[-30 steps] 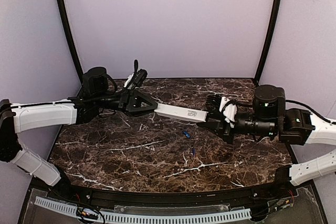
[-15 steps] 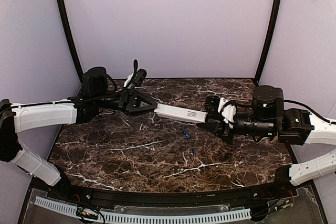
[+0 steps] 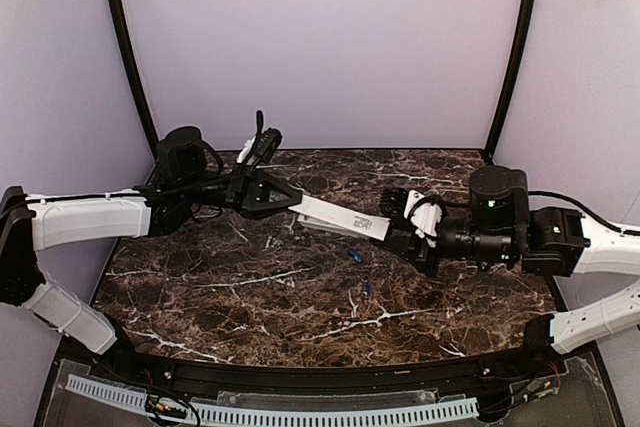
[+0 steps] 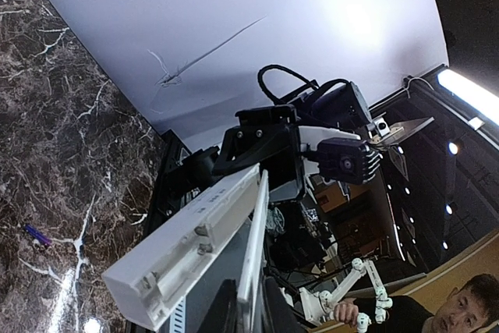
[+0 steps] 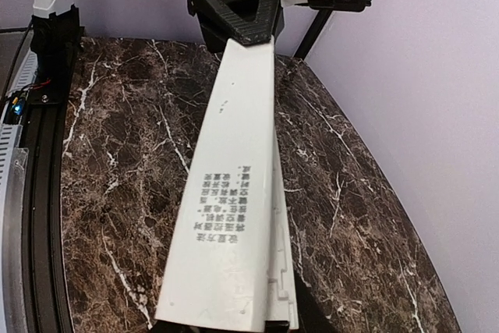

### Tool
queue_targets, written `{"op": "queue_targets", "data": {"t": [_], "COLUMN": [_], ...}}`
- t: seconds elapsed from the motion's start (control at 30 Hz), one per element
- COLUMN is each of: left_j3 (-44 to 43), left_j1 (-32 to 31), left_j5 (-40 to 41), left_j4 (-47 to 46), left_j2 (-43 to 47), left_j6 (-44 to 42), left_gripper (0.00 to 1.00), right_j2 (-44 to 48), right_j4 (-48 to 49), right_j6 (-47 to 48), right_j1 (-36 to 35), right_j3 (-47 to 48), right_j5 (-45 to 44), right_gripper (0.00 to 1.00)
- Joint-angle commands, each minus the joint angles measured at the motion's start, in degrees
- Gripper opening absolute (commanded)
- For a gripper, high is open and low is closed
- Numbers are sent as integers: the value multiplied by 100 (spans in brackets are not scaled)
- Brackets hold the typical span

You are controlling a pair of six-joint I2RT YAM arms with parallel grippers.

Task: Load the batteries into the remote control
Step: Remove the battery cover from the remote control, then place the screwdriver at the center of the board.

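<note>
Left claw, arm stretched rightward, grips the remote control.

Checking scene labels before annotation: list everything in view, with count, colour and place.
remote control: one, white, held in the air above the middle of the table
batteries: two, blue, lying apart on the table in front of the remote; the second nearer the arms
table: one, dark marble with white veins, centre
backdrop: one, lilac, behind and at both sides
poles: two, black, at the back corners
cable track: one, white, along the near edge
left gripper: one, black, clamped on the remote's left end
right gripper: one, black, clamped on the remote's right end
</note>
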State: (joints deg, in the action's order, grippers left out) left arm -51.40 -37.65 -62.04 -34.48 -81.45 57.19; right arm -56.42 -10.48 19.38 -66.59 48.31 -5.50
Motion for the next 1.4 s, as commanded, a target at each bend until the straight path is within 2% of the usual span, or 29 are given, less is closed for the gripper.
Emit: {"op": "queue_targets", "data": {"t": [0.0,0.17,0.27,0.37,0.5,0.57,0.8,1.07,1.23,1.37], "left_j3": [39,64,109,264,598,777,1504,1854,2101,2272], "left_j1": [-23,-23,2,126,666,947,1745,2002,2231,2333], "left_j5": [-191,-179,12,134,505,766,1654,2738,3068,2952], "left_j4": [-462,-540,-642,-1313,-2410,-2525,-1911,-52,30,-650], "left_j2": [-17,-59,-100,-151,-123,-70,-181,-515,-878,-1428], "left_j6": [164,211,271,561,1443,1507,1086,9,14,256], "left_gripper": [10,1,0,0,0,0,0,0,0,0], "right_j2": [-1,64,98,149,354,505,714,823,757,748], "right_j4": [152,167,186,166,131,125,-18,-148,-191,-175], "right_j6": [-56,-61,-100,-203,-557,-705,-988,-1112,-1133,-1116], "right_j1": [4,10,11,8,12,6,7,14,6,11], "right_j3": [55,39,8,-63,-272,-393,-566,-587,-530,-512], "right_j5": [-136,-160,-174,-292,-476,-552,-700,-501,-369,-304], "right_gripper": [0,0,0,0,0,0,0,0,0,0]}}
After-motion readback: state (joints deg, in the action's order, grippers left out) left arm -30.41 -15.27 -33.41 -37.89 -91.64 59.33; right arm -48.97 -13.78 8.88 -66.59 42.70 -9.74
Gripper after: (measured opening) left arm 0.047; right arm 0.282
